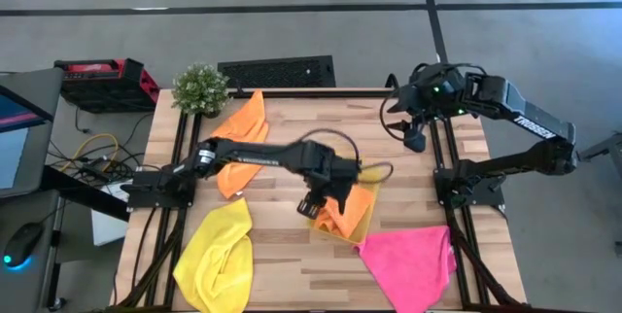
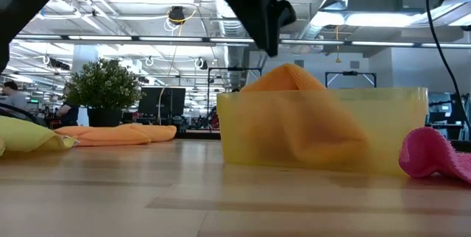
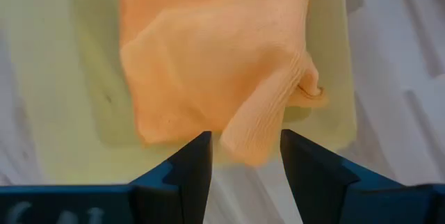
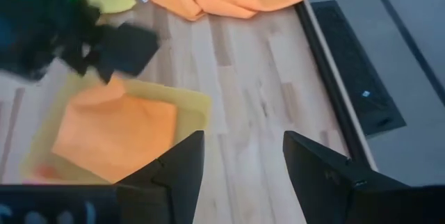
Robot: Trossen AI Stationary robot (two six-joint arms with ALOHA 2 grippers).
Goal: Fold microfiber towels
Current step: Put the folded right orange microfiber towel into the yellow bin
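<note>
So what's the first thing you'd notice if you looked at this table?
Probably the folded orange towel sitting in the see-through yellow tray in the middle, with the left hand open right above it. Then the bright cloths around it: a pink towel at the front right, a yellow towel at the front left, and another orange towel near the little plant.

Pretty much just one bit of lettering to read here

The right arm (image 1: 525, 123) has white capital lettering running along its dark link in the high view, looks like "TROSSEN", though it's small and I can't make out every letter for sure. The left arm (image 1: 255, 154) has a faint pale mark on its link too, but that one's too tiny to read. Nothing else carries any legible text.
</note>
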